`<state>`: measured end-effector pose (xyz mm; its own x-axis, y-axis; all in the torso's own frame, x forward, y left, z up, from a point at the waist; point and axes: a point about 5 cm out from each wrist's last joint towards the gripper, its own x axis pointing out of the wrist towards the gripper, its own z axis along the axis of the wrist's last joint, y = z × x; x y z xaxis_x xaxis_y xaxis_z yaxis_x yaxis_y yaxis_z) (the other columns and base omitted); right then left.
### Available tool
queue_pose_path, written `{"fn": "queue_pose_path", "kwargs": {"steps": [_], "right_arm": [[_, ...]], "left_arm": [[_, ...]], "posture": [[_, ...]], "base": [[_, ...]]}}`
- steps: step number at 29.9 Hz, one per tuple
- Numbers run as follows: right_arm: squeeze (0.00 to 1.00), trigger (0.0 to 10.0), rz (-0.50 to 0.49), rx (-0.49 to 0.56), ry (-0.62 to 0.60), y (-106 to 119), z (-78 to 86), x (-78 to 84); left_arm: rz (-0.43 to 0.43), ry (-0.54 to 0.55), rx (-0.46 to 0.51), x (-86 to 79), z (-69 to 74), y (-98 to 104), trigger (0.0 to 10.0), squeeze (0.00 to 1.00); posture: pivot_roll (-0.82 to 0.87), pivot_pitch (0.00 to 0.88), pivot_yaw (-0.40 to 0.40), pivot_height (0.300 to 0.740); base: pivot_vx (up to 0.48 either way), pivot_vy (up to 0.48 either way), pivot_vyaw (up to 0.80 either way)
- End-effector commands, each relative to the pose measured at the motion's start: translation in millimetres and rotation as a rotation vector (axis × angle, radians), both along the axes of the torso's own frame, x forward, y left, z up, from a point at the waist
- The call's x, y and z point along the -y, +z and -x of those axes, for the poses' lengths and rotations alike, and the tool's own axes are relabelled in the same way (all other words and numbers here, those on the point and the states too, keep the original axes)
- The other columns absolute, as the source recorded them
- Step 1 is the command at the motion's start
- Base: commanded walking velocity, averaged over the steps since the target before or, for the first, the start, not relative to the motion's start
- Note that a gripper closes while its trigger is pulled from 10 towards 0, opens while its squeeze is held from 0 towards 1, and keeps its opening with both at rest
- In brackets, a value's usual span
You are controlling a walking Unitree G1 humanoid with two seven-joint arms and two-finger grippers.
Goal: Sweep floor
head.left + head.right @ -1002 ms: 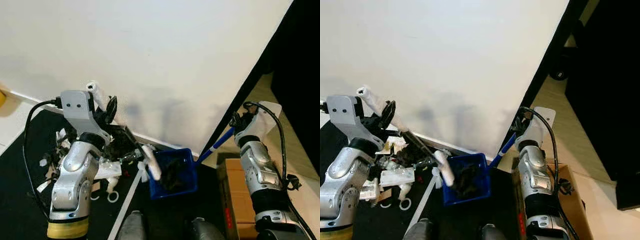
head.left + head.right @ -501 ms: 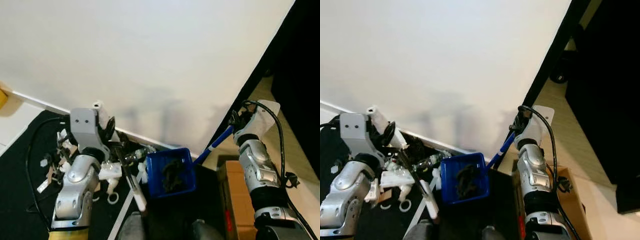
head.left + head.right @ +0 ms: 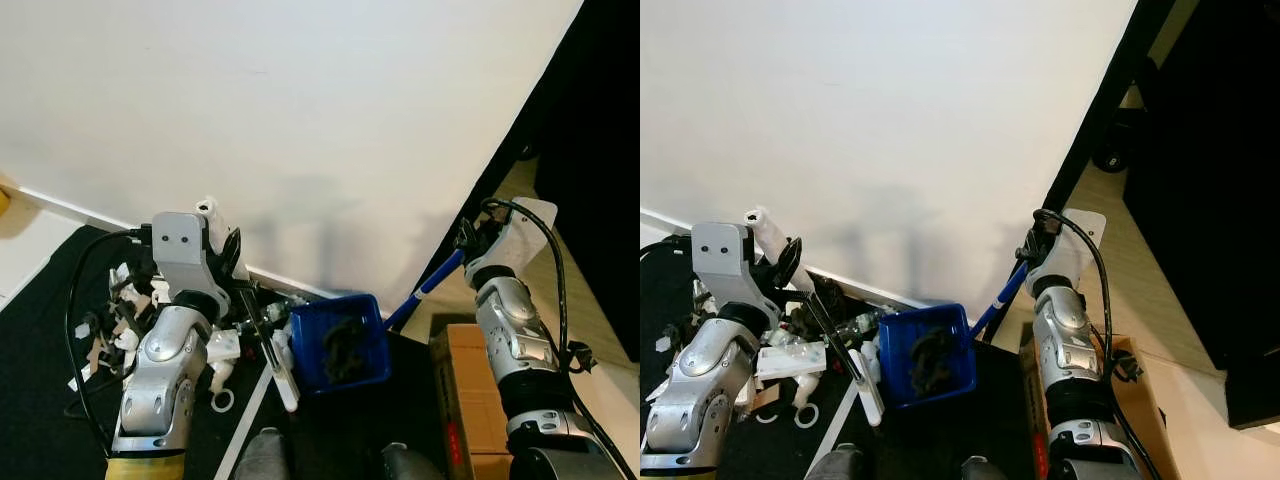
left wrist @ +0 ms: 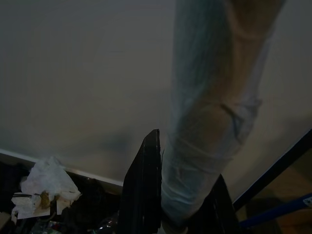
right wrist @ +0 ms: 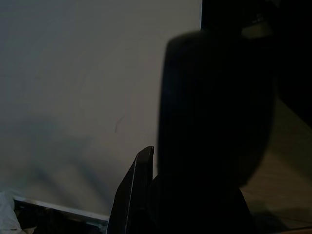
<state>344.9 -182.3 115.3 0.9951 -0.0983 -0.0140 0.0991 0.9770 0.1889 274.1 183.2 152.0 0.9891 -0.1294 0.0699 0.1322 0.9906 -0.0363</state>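
Left eye view: the left pincer is clamped round the broom, whose long axis slants from it down toward the blue dustpan just beside the brush end. The right pincer grips the dustpan's long handle — pan mouth facing the litter, which lies on the black floor by the wall, behind the broom.

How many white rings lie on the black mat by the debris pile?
2. One white ring lies on the black mat in front of the debris pile; a second ring beside it is partly hidden by the left arm.
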Motion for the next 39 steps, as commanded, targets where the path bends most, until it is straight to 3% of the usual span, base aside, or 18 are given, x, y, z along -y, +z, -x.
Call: {"fn": "queue_pose_path", "kwargs": {"steps": [1,18,39], "right_arm": [[0.00,10.0,-0.010,0.029,-0.033,2,2.2,7.6],[0.00,10.0,-0.015,0.027,-0.038,1,2.4,8.6],[0.00,10.0,-0.018,0.028,-0.031,1,1.3,6.6]], "left_arm": [[0.017,-0.011,-0.011,5.9,1.4,-5,10.0,0.00],[0.039,0.039,-0.049,5.1,-1.7,-11,10.0,0.00],[-0.005,0.027,-0.059,4.8,-0.7,-18,10.0,0.00]], "posture": [[0.23,0.108,-0.046,0.740],[0.21,0.109,-0.052,0.740],[0.21,0.095,-0.052,0.740]], "base": [[0.000,0.000,0.00],[0.000,0.000,0.00],[0.000,0.000,0.00]]}}
